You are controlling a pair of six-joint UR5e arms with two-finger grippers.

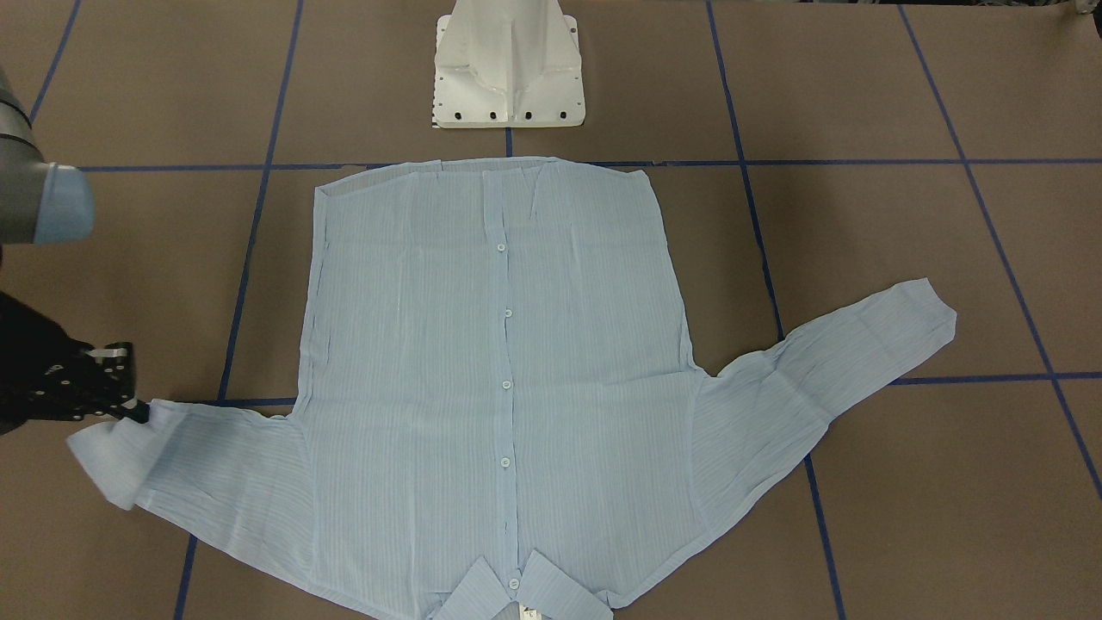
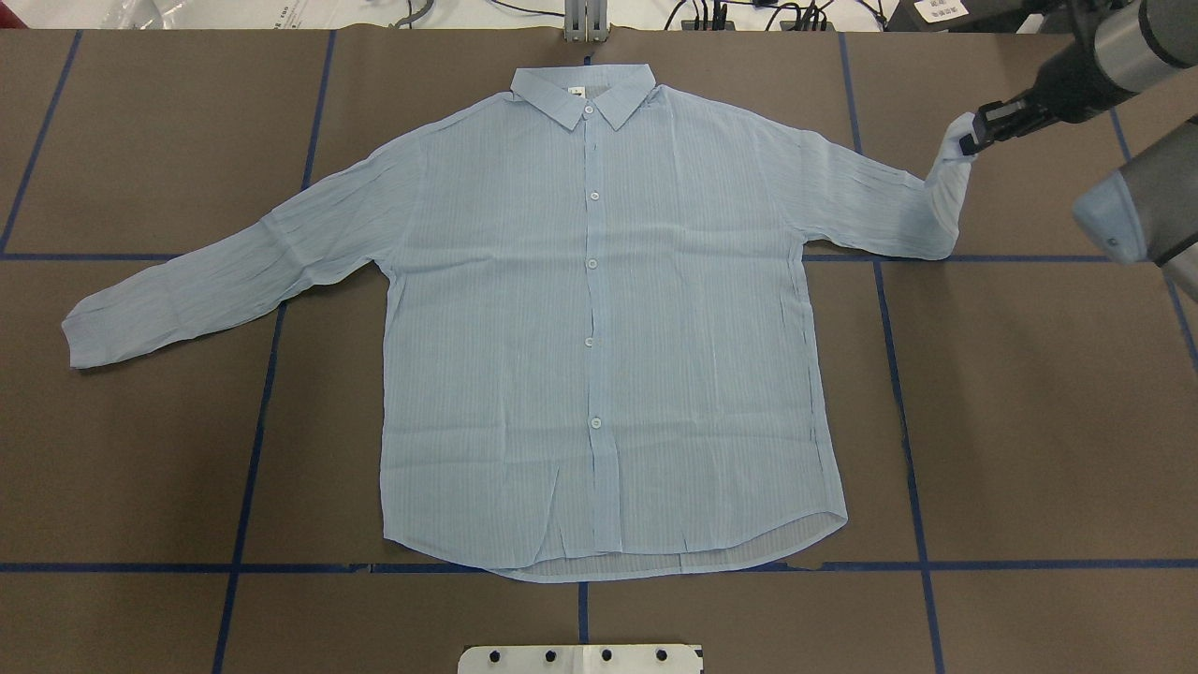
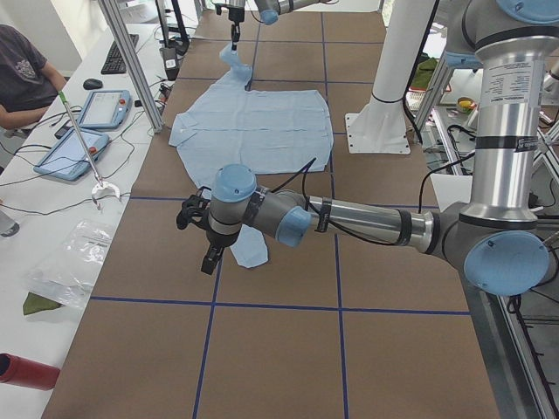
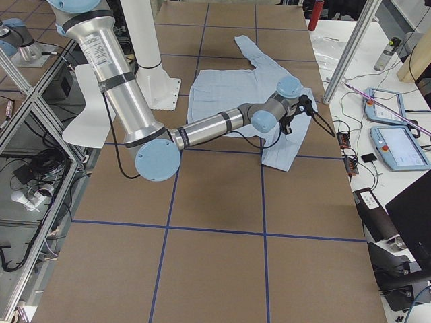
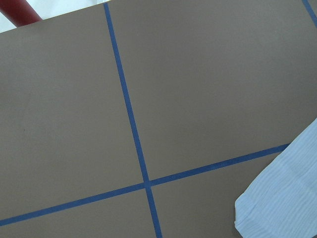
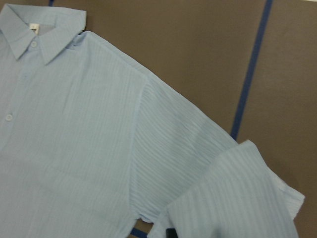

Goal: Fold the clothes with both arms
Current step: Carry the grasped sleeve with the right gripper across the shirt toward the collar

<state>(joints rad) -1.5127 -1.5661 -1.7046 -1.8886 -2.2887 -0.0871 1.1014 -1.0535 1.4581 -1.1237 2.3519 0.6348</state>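
Our right gripper (image 2: 971,140) pinches the raised cuff (image 2: 947,183), upper right overhead, of the shirt (image 2: 674,328) lying flat mid-frame. We cannot tell whether the left gripper (image 3: 210,260) is clenched. We should carry the sleeve (image 2: 861,206) across low, without dragging the rest.

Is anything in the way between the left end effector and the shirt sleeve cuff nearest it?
Nothing visible: only bare table and blue tape lines lie between the left end effector and the shirt cuff.
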